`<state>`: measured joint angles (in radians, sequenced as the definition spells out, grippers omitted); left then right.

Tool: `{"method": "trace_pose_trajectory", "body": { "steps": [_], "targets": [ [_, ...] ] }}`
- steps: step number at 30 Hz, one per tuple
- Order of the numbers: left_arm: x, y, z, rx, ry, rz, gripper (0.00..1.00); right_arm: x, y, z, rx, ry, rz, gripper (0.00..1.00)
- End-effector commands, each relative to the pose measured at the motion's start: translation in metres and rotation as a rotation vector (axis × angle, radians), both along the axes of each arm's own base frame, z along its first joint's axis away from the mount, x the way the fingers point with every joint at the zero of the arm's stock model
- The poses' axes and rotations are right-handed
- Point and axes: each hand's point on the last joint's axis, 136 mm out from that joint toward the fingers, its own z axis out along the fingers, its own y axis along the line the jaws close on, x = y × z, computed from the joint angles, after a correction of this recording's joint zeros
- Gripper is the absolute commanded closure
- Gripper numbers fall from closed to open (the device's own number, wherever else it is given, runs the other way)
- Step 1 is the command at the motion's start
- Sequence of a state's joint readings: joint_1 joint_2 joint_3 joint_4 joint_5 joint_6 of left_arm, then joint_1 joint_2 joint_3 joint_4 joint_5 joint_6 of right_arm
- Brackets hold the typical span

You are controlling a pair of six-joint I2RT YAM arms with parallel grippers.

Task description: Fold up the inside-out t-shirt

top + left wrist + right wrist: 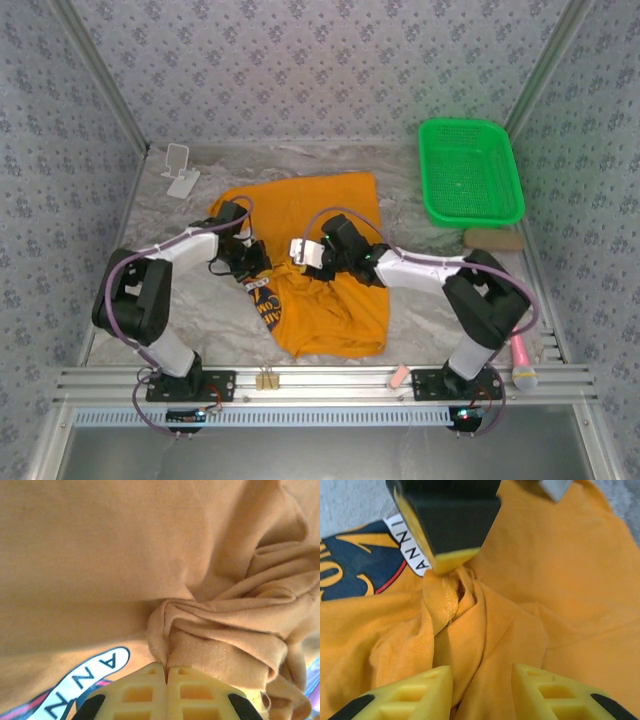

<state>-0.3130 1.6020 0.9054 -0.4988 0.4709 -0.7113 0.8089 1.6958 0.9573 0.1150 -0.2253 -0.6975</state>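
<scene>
Two risks: catching extra layers, or slipping and dragging t-shirt [325, 300], crumpled on bench [415, 325], askew. Left pincer [166, 668] clamped on gathered fold; right pincer [482, 677] apart astride a ridge.

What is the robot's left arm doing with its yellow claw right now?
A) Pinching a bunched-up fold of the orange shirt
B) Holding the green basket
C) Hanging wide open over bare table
A: in the left wrist view the left gripper has its fingers pressed together on a gathered ridge of the t-shirt, just beside the lettered print.
</scene>
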Motion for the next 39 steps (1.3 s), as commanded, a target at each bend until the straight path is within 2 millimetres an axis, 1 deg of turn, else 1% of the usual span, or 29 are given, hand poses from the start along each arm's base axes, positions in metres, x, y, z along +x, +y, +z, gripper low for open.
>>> {"method": "trace_pose_trajectory", "body": {
  "steps": [1, 3, 6, 7, 10, 12, 13, 15, 18, 20, 22, 25, 27, 28, 29, 30, 31, 33, 35, 37, 39],
  "targets": [
    [0.001, 0.001, 0.027, -0.033, -0.050, -0.016, 1.00, -0.009, 0.000, -0.028, -0.126, 0.017, 0.094, 0.64],
    [0.001, -0.006, 0.038, -0.092, -0.060, -0.028, 1.00, -0.016, 0.002, -0.039, -0.161, 0.024, 0.134, 0.64],
    [0.003, -0.017, 0.055, -0.181, -0.068, -0.039, 1.00, -0.041, 0.007, -0.047, -0.184, 0.059, 0.218, 0.67],
    [0.004, -0.019, 0.060, -0.197, -0.076, -0.044, 1.00, -0.045, 0.007, -0.048, -0.187, 0.055, 0.226, 0.70],
    [0.010, -0.024, 0.073, -0.241, -0.092, -0.053, 1.00, -0.048, 0.004, -0.047, -0.181, 0.004, 0.205, 0.84],
    [0.015, -0.024, 0.080, -0.268, -0.094, -0.044, 1.00, -0.040, 0.002, -0.033, -0.131, -0.073, 0.144, 0.96],
    [0.018, -0.024, 0.082, -0.277, -0.099, -0.041, 1.00, -0.035, 0.000, -0.026, -0.113, -0.115, 0.110, 1.00],
    [0.023, -0.021, 0.086, -0.293, -0.107, -0.029, 1.00, -0.026, -0.005, -0.005, -0.075, -0.226, 0.038, 1.00],
    [0.028, -0.008, 0.082, -0.287, -0.092, 0.015, 1.00, -0.025, -0.013, 0.023, -0.064, -0.427, -0.012, 1.00],
    [0.030, 0.000, 0.074, -0.269, -0.086, 0.039, 1.00, -0.029, -0.015, 0.038, -0.080, -0.536, -0.031, 1.00],
    [0.029, 0.003, 0.064, -0.255, -0.070, 0.032, 1.00, -0.041, -0.015, 0.047, -0.071, -0.583, -0.016, 1.00],
    [0.024, 0.004, 0.047, -0.242, -0.034, 0.028, 1.00, -0.071, -0.011, 0.038, -0.069, -0.506, 0.102, 1.00],
    [0.020, 0.006, 0.038, -0.239, -0.028, 0.029, 1.00, -0.089, -0.009, 0.026, -0.085, -0.422, 0.167, 1.00],
    [0.017, 0.005, 0.034, -0.240, -0.018, 0.025, 1.00, -0.086, -0.010, 0.028, -0.060, -0.401, 0.133, 1.00],
    [0.014, 0.004, 0.033, -0.250, -0.005, 0.012, 1.00, -0.079, -0.011, 0.033, -0.018, -0.358, 0.083, 0.97],
    [0.009, 0.001, 0.033, -0.270, 0.010, 0.001, 1.00, -0.075, -0.012, 0.036, 0.015, -0.309, 0.067, 0.87],
    [0.006, -0.001, 0.034, -0.290, 0.015, -0.010, 1.00, -0.068, -0.013, 0.040, 0.045, -0.277, 0.043, 0.82],
    [-0.001, -0.003, 0.037, -0.312, 0.018, -0.017, 1.00, -0.053, -0.010, 0.044, 0.077, -0.238, 0.019, 0.80],
    [-0.006, -0.004, 0.042, -0.330, 0.013, -0.027, 1.00, -0.044, -0.003, 0.039, 0.064, -0.224, 0.049, 0.78],
    [-0.008, -0.007, 0.049, -0.360, 0.015, -0.028, 1.00, -0.033, 0.004, 0.030, 0.047, -0.202, 0.071, 0.76],
    [-0.007, -0.012, 0.060, -0.410, 0.008, -0.023, 1.00, -0.024, 0.011, 0.020, 0.024, -0.186, 0.098, 0.74]
  ]
}}
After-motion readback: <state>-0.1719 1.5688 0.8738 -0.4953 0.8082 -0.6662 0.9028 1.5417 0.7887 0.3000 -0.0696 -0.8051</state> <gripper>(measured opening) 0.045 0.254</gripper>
